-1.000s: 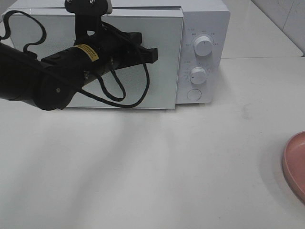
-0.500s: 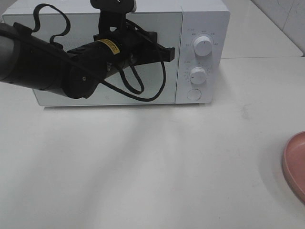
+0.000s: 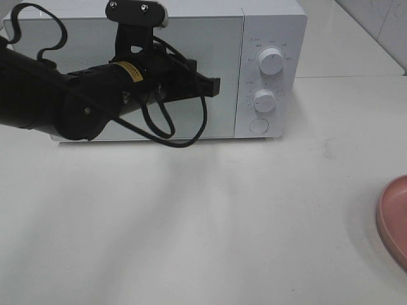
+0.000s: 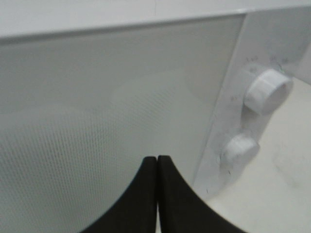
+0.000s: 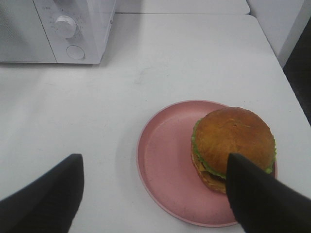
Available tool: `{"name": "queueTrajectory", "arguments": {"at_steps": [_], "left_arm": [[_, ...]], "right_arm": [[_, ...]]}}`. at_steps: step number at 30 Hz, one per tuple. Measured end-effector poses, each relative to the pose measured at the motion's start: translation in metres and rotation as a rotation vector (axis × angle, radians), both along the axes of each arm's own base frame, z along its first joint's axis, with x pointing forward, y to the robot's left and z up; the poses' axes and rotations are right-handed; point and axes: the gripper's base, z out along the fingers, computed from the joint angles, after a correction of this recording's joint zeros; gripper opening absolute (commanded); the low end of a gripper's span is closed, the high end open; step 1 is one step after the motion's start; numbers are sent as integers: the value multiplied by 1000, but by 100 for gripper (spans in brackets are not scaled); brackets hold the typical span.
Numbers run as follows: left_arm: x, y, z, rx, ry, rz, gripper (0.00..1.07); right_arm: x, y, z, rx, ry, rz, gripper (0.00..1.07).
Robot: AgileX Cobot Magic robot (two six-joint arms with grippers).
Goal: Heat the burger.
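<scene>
white table (image 3: 210,216) fills most of the high view, and a white microwave (image 3: 270,25) sits at the back of it. its door (image 3: 222,44) is shut. two round knobs (image 3: 271,61) and a round button (image 3: 258,126) are on its right side.

the left arm (image 3: 57,101) is big and black, with a looping black cable (image 3: 181,127). it reaches across the front of the door. the left claw (image 3: 213,87) is clenched, its two fingers (image 4: 141,199) pressed flat together with nothing between them. its tip is in front of the door near the door's right edge, but i cannot tell if it touches the door.

the burger (image 5: 233,145) sits on a pink plate (image 5: 165,160), toward one side of it. the plate is on the table, well apart from the microwave. only its edge (image 3: 391,219) shows in the high view, at the right.

the right claw (image 5: 154,189) hangs above the plate with its fingers (image 5: 257,199) spread wide. it holds nothing.
</scene>
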Motion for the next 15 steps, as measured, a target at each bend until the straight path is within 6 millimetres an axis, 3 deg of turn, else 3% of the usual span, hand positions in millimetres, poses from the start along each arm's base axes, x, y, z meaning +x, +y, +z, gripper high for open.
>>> {"name": "queueTrajectory", "arguments": {"at_steps": [1,2,3,4,5,6,7,8,9,10,15], "left_arm": [[-6,2,0,16,26,-10,1],[-15,6,0,48,78,-25,12],[-15,6,0,48,78,-25,12],[-19,8,1,67,112,-34,21],[-27,13,4,106,181,-51,46],[-27,13,4,106,181,-51,46],[-30,14,5,121,208,-59,63],[-30,14,5,121,208,-59,63],[-36,17,8,147,264,-73,90],[-43,20,13,173,321,-87,102],[-56,27,19,232,422,-118,100]], "right_arm": [[0,0,0,0,0,0,76],[0,0,0,0,0,0,76],[0,0,0,0,0,0,76],[0,0,0,0,0,0,76],[0,0,0,0,0,0,76],[0,0,0,0,0,0,76],[0,0,0,0,0,0,76],[0,0,0,0,0,0,76],[0,0,0,0,0,0,76],[0,0,0,0,0,0,76],[0,0,0,0,0,0,76]]}}
